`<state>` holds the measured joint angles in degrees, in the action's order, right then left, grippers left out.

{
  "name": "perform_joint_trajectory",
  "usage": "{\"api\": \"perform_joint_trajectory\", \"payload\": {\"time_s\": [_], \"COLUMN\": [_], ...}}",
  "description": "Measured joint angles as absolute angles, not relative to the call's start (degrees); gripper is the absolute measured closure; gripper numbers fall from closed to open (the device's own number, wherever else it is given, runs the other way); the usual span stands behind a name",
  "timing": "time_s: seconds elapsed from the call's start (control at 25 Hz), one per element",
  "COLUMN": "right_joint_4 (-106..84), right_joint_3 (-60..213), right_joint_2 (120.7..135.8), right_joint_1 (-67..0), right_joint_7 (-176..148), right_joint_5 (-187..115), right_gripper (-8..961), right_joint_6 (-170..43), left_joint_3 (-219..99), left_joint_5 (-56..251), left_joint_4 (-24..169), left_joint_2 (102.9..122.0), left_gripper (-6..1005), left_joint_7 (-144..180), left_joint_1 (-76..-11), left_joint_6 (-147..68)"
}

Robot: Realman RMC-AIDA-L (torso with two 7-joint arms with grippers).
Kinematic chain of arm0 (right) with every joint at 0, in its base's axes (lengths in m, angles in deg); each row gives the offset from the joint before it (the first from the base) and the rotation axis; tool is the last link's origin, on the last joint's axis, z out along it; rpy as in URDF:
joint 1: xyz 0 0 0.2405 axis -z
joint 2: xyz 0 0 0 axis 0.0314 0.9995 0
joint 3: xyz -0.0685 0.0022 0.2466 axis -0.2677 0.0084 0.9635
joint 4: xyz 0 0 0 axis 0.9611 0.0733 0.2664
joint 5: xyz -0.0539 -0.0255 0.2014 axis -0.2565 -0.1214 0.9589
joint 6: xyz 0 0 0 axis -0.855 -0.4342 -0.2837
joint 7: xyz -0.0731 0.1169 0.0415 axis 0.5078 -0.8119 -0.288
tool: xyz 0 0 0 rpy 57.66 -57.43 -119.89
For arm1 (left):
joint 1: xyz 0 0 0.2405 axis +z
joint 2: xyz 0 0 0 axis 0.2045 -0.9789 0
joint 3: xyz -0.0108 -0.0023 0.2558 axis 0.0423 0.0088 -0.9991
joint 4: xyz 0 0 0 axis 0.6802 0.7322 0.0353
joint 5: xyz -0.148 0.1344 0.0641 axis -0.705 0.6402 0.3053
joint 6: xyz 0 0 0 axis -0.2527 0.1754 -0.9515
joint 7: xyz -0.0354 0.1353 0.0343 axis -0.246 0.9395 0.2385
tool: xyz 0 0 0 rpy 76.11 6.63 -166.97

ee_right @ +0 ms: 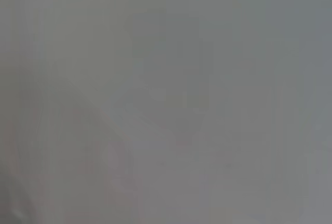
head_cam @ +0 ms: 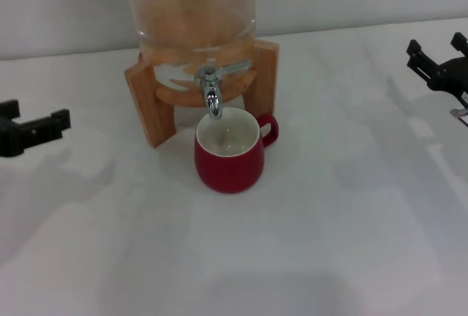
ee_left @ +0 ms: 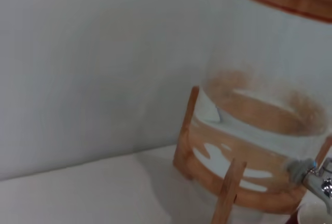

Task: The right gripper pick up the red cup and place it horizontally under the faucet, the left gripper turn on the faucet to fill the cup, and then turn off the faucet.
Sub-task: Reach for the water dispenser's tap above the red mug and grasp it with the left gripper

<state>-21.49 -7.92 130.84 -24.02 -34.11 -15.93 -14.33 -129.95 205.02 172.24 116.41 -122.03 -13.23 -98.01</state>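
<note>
The squat dark-red ceramic cup [head_cam: 228, 158] stands upright on my white table [head_cam: 329, 243], directly beneath the chrome faucet [head_cam: 212, 91] of the glass dispenser [head_cam: 191, 16] in its wooden stand [head_cam: 150, 104]. My left gripper [head_cam: 33, 130] and right gripper [head_cam: 439, 64] sit far out at either edge, both holding nothing with fingers spread apart.

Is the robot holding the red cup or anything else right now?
No, nothing is held. The red cup stands alone on the table under the faucet. The left gripper and the right gripper are both open, far off to the sides.
</note>
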Motion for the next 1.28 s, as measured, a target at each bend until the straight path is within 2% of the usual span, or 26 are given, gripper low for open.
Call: {"api": "perform_joint_trajectory", "payload": {"time_s": [0.2,0.52,1.28], "right_joint_4": [-21.78,-22.21,-22.42], "right_joint_3": [-8.78,-10.02,-11.47], "right_joint_2": [130.85,130.85,130.94], "right_joint_1": [-24.27,-24.39,-24.59], "right_joint_7": [-34.55,-34.71,-36.9], "right_joint_5": [-15.96,-15.94,-15.97], "right_gripper": [93,94,94], "right_joint_6": [-14.49,-14.13,-13.82], "left_joint_3": [-129.74,-128.75,-121.82], "left_joint_5": [207.5,210.24,201.81], "left_joint_4": [176.88,176.58,164.93], "left_joint_2": [116.44,116.11,116.33], "left_gripper": [120,120,119], "left_joint_7": [-122.33,-117.06,-101.71], "left_joint_1": [-13.85,-19.55,-31.21], "left_joint_6": [-99.78,-102.76,-108.75]}}
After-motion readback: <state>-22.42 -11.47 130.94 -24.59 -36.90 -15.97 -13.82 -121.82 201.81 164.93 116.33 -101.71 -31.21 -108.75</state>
